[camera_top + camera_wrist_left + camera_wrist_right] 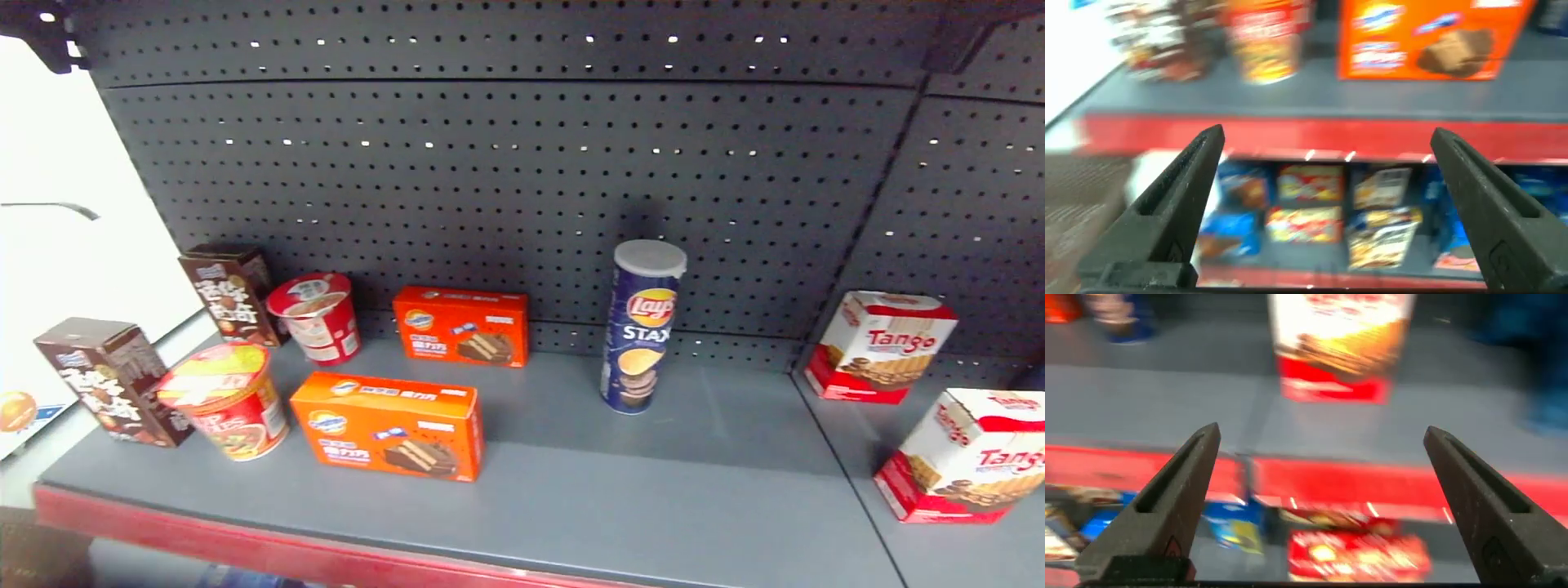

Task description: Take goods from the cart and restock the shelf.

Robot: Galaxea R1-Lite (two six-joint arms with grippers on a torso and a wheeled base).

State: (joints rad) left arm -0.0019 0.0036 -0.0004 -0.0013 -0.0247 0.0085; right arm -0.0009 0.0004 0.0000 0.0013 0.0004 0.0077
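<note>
The grey shelf (620,498) carries goods in rows. At its left stand two brown boxes (114,380), two red noodle cups (229,400) and two orange cake boxes (390,425). A blue chip can (643,327) stands upright in the middle. Two red-and-white wafer boxes (882,347) sit on the right section. My left gripper (1327,155) is open and holds nothing, in front of the shelf's red edge (1323,131), below an orange cake box (1425,41). My right gripper (1323,449) is open too, facing a wafer box (1339,343).
A dark pegboard wall (522,180) backs the shelf. A lower shelf holds packaged goods (1315,216) beneath the red edge, among them a red pack (1360,555). Bare shelf lies in front of and to the right of the chip can.
</note>
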